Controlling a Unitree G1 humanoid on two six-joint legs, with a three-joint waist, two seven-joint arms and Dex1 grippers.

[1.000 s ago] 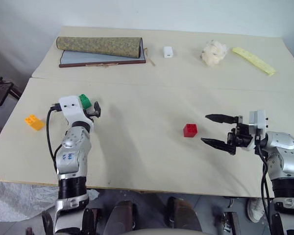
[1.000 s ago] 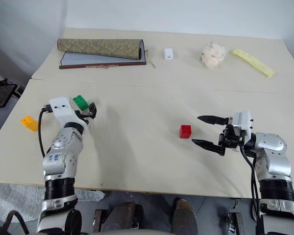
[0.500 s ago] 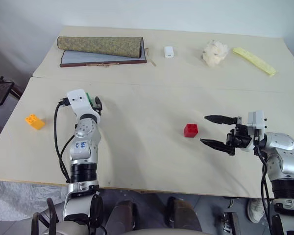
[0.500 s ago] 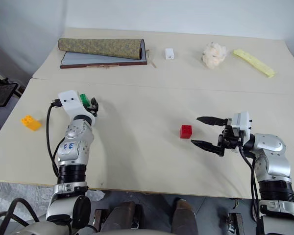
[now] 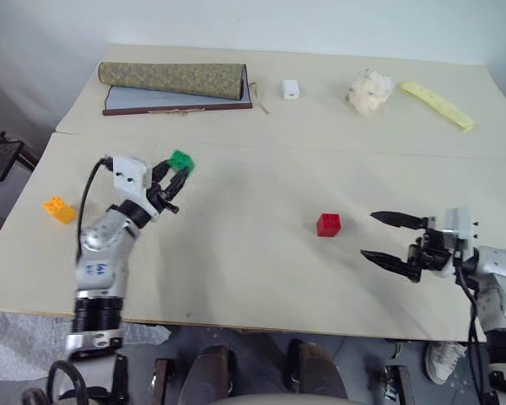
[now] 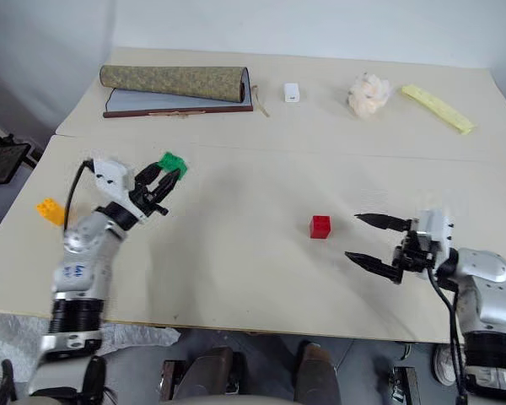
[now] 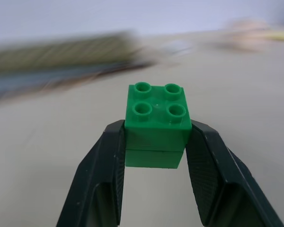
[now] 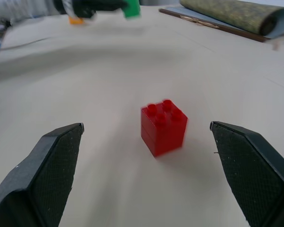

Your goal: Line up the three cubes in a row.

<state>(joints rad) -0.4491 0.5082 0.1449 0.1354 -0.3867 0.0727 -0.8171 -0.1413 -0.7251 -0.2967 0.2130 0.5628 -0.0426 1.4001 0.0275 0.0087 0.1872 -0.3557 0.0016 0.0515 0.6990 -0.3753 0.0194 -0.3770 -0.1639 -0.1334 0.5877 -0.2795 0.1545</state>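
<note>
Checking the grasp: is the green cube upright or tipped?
Upright: the green cube shows studs on top, clamped between the left tool's fingers.

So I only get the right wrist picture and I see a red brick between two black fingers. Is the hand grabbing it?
Observer: No. The right gripper is open, and the red brick sits on the table apart from it.
Operator: Where's the green one?
Observer: The left gripper is shut on the green brick, studs up.
Operator: And the yellow one?
Observer: The orange-yellow brick lies near the table's left edge, untouched.
</note>
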